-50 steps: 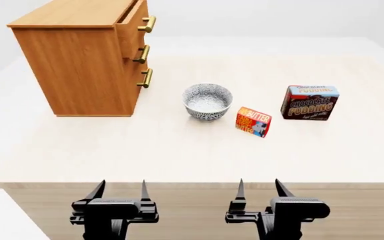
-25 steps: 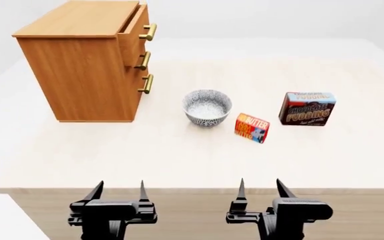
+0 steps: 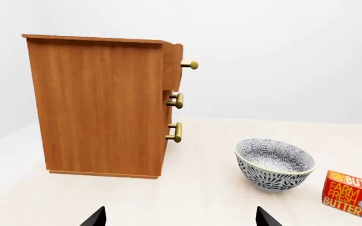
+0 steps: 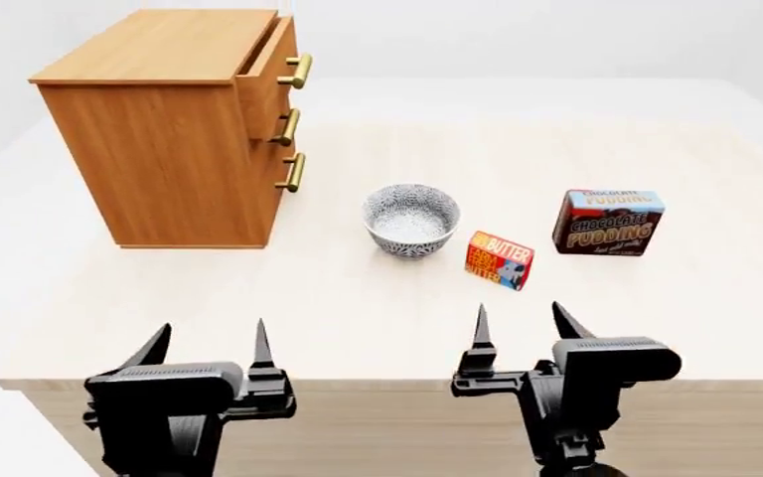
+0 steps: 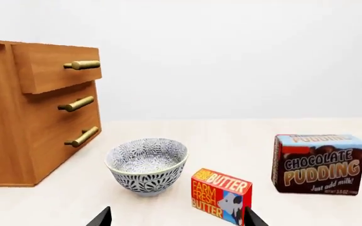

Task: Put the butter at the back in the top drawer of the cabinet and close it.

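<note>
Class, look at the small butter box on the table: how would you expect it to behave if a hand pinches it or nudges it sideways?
The butter is a flat-sided box, so it should probably slide, not roll. It stands on a narrow face, so a high push may tip it. It looks like printed carton, likely light and somewhat crushable.

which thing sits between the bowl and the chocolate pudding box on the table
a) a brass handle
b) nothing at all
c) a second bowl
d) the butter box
d: in the head view the butter stands between the bowl and the chocolate pudding box, slightly nearer the robot than both.
</note>
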Controlling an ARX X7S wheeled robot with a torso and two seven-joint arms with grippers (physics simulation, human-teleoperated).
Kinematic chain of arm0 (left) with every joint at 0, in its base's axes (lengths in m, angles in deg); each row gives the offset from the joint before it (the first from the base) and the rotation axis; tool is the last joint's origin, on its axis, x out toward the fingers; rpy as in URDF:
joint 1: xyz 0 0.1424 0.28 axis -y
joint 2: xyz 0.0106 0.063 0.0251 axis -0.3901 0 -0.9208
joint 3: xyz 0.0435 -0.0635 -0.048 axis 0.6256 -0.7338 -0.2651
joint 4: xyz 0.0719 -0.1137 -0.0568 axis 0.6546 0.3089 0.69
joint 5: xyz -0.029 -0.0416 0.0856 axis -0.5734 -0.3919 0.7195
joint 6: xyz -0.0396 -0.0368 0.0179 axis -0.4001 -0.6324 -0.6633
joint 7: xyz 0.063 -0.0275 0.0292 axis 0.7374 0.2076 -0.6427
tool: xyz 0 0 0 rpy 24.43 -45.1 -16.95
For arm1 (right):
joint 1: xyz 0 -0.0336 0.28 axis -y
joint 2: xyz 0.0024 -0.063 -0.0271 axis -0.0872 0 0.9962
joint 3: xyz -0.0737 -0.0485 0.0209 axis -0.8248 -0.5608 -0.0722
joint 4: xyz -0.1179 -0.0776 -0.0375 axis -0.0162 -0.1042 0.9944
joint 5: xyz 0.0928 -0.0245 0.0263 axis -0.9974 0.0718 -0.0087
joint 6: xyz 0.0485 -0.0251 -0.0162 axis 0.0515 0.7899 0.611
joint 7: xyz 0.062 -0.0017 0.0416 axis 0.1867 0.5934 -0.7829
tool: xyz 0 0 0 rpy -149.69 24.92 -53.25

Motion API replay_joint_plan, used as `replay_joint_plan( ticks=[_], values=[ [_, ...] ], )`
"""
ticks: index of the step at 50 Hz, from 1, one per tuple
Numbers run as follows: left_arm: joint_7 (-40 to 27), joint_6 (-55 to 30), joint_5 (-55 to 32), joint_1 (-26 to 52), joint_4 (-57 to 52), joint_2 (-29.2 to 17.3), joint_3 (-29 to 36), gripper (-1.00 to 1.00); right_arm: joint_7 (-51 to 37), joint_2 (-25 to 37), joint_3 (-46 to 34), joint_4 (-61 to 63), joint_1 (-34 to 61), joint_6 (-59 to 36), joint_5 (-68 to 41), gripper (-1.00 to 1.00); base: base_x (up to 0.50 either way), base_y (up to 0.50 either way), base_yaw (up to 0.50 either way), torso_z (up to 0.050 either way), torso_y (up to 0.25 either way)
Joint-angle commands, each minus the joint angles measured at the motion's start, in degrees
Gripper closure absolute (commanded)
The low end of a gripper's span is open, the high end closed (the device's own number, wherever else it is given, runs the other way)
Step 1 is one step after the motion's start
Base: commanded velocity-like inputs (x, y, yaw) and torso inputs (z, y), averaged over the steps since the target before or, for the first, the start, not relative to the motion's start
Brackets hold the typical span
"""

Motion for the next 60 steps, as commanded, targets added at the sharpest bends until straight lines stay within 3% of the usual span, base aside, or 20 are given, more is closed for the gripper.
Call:
replay_joint_plan(
  ticks=[1, 8, 14, 21, 40, 60],
  values=[
    [-5.0, -24.4, -7.3, 3.9, -21.5, -1.4, -3.0, -1.00, -1.2, 3.0, 1.0, 9.3, 12.5, -19.4, -5.3, -1.00, 0.00, 0.00, 0.00, 0.050, 0.000],
    [-9.7, -35.5, -15.1, 9.7, -27.2, -2.0, -6.1, -1.00, -2.5, 3.9, 0.8, 12.7, 15.8, -25.9, -6.6, -1.00, 0.00, 0.00, 0.00, 0.050, 0.000],
    [-31.4, -30.1, -36.4, 14.7, -27.2, -15.1, -2.1, -1.00, -3.4, 4.3, 0.4, 14.9, 16.9, -28.7, -7.1, -1.00, 0.00, 0.00, 0.00, 0.021, 0.000],
    [-43.7, -22.6, -46.1, 19.2, -27.1, -24.5, 5.2, -1.00, -4.3, 4.6, 0.9, 17.6, 15.9, -28.8, -7.3, -1.00, 0.00, 0.00, 0.00, 0.000, 0.000],
    [-51.9, -13.0, -50.7, 24.2, -27.1, -32.9, 13.7, -1.00, -5.5, 5.2, 0.9, 21.1, 14.0, -27.3, -7.1, -1.00, 0.01, 0.00, 0.00, 0.000, 0.000],
    [-56.4, -4.2, -49.5, 28.2, -27.0, -39.0, 23.5, -1.00, -5.8, 5.8, 0.7, 22.3, 13.3, -26.6, -7.7, -1.00, 0.49, 0.00, 0.00, 0.000, 0.000]
  ],
)
